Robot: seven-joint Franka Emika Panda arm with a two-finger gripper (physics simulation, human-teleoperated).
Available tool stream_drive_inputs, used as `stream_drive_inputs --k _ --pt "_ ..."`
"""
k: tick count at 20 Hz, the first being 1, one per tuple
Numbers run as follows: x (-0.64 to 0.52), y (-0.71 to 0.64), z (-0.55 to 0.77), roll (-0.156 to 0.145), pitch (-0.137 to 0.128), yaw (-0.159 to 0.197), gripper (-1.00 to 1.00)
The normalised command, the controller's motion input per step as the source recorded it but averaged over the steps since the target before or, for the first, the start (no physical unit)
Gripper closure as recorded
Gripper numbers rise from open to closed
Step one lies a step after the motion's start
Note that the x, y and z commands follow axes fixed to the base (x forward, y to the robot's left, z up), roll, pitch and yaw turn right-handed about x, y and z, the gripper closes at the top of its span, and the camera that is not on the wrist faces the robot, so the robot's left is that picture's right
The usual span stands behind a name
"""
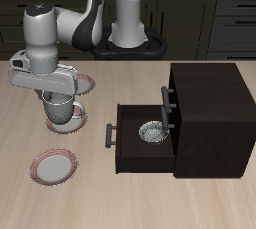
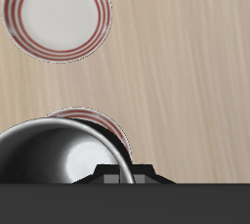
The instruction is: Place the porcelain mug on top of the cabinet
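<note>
The gripper [image 1: 57, 97] hung at the end of the white and grey arm [image 1: 45, 43], over the part of the table away from the cabinet. Its fingers were closed on the rim of the porcelain mug [image 1: 60, 112], and the mug sat directly below the hand, upright, with its open mouth facing up. From the exterior view it was not possible to tell whether the mug's base touched the wooden table [image 1: 90, 188] or hung just above it. A pink-rimmed plate [image 1: 84, 81] showed partly behind the mug, farther back on the table. A second pink-rimmed plate [image 1: 54, 166] lay flat nearer the table's front edge, apart from the mug.

The cabinet [image 1: 205, 113], a large dark box, stood well apart from the mug across the table. Its drawer [image 1: 128, 148] was pulled out toward the mug's side, and a small patterned bowl [image 1: 152, 131] rested inside it. The cabinet's flat top carried nothing.

In the wrist view, the mug [image 2: 54, 164] appeared as a grey, glossy rounded hollow close to the camera. A plate's striped rim [image 2: 98, 120] curved just beyond it, and the other plate [image 2: 57, 15] lay whole on the pale wood farther off.
</note>
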Motion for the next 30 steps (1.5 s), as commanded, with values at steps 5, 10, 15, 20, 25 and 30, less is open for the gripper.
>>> stream_drive_inputs --k 5,10,15,20,25,30 --pt "-0.12 0.24 0.44 0.025 -0.045 -0.014 1.0" --pt "-0.14 0.17 0.59 0.013 -0.062 -0.01 1.0" --pt "-0.12 0.16 0.56 0.023 -0.032 -0.025 1.0" --pt "-0.19 0.22 0.66 -0.002 -0.061 -0.002 1.0" --pt "-0.13 0.14 0.49 -0.013 -0.058 0.025 1.0" --pt "-0.02 0.23 0.45 -0.007 -0.056 -0.006 1.0"
